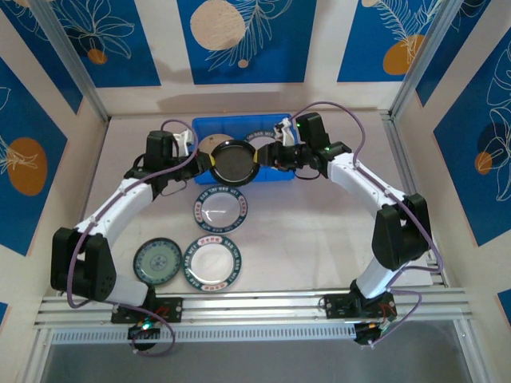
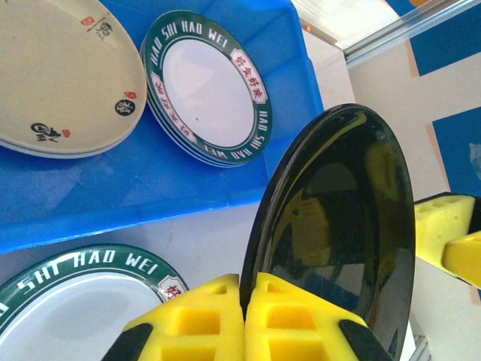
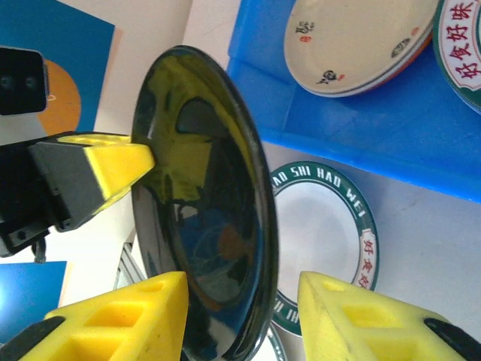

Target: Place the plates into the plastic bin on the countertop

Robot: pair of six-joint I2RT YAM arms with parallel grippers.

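A glossy black plate (image 1: 233, 162) (image 2: 338, 210) (image 3: 210, 203) is held roughly flat above the front wall of the blue plastic bin (image 1: 239, 122) (image 2: 113, 203) (image 3: 361, 128). My left gripper (image 1: 209, 162) (image 2: 249, 293) is shut on the plate's left rim. My right gripper (image 1: 259, 157) (image 3: 240, 301) is open and straddles the opposite rim, with a gap beside one finger. In the bin lie a cream plate (image 1: 211, 144) (image 2: 60, 75) (image 3: 353, 37) and a stack of green-rimmed white plates (image 1: 262, 140) (image 2: 210, 86).
On the pale countertop (image 1: 319, 231) lie a green-rimmed white plate (image 1: 220, 209) (image 3: 323, 226) just in front of the bin, another one (image 1: 212, 261) nearer the arms, and a green patterned plate (image 1: 158, 262) to its left. An aluminium rail (image 1: 255, 303) runs along the near edge.
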